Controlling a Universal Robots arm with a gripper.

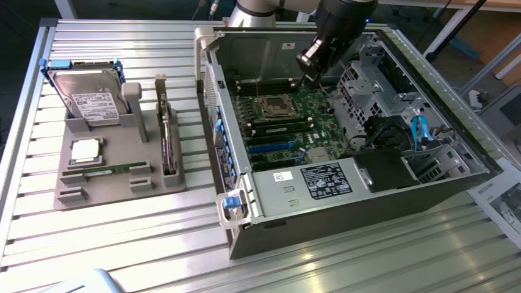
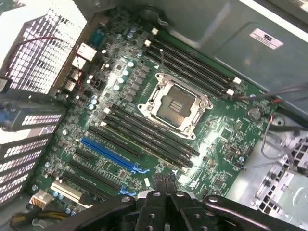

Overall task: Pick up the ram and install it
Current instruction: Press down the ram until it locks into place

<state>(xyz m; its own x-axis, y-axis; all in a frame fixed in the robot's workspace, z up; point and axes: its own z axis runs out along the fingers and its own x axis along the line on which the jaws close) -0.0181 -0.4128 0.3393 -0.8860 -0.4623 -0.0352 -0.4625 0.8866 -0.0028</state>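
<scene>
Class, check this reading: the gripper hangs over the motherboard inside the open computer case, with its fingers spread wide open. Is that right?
Not quite. The gripper does hang over the motherboard inside the open computer case, but its fingers are shut, pressed together with nothing between them. The wrist view shows this.

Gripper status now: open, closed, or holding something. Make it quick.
Gripper: closed, fingers together above the motherboard inside the computer case; nothing visible between them.
</scene>
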